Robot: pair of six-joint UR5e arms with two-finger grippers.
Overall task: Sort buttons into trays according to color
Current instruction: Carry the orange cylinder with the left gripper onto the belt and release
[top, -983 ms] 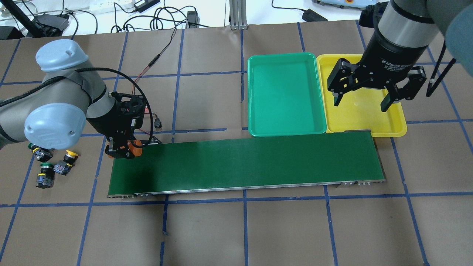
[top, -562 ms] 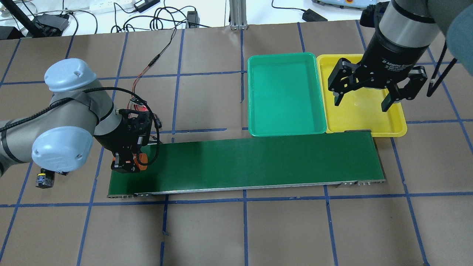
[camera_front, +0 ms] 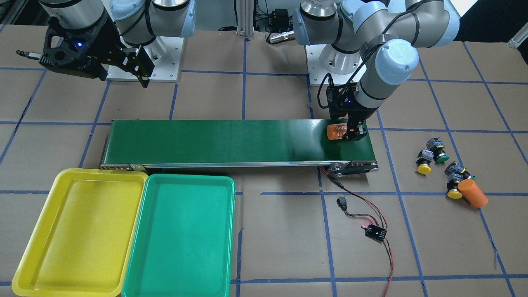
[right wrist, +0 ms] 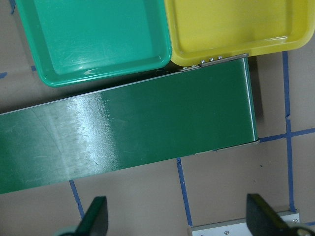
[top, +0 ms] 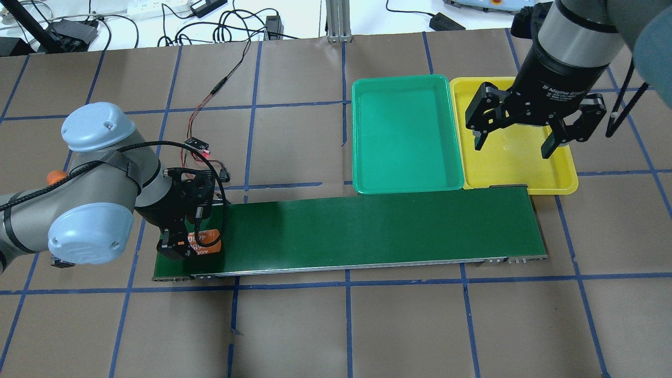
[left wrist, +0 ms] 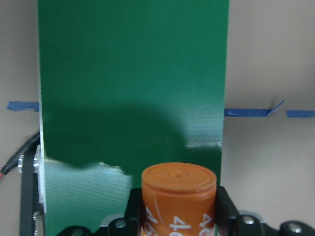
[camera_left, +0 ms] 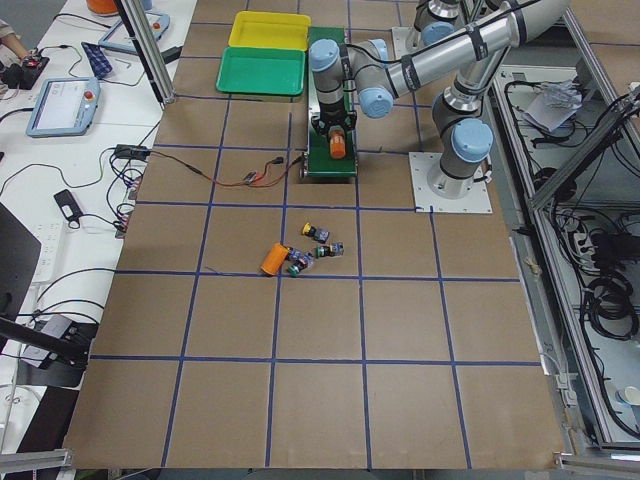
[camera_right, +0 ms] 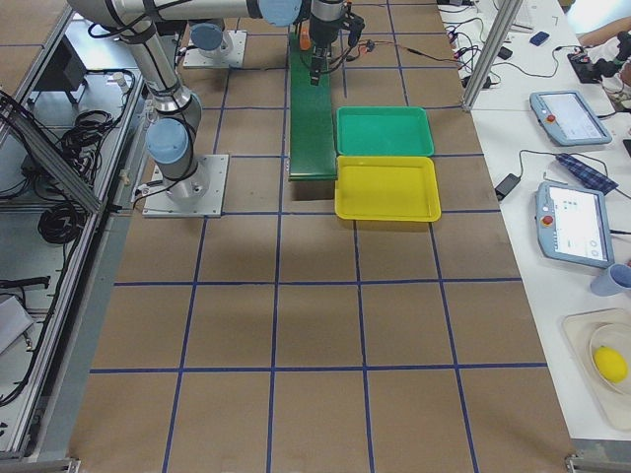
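Several buttons [camera_front: 438,165] with yellow and green caps lie loose on the brown table, past the belt's end on my left side. They also show in the exterior left view [camera_left: 315,245]. My arm hides them in the overhead view. My left gripper [top: 181,244] is letting go of an orange cylinder [top: 203,241], on its side low over the belt's left end. The cylinder fills the bottom of the left wrist view [left wrist: 178,196]. The green tray [top: 404,134] and the yellow tray [top: 514,165] stand side by side, both bare. My right gripper [top: 513,148] hangs open and empty high above the belt's right end.
The long dark-green conveyor belt [top: 367,231] runs across the table in front of the trays. A second orange cylinder [camera_front: 472,192] lies beside the buttons. A red-and-black cable with a small black board [camera_front: 375,232] runs from the belt's left end.
My left arm has swung over the belt's left end toward its near edge, carrying the orange cylinder, and turned so its label faces up. The right arm has not moved.
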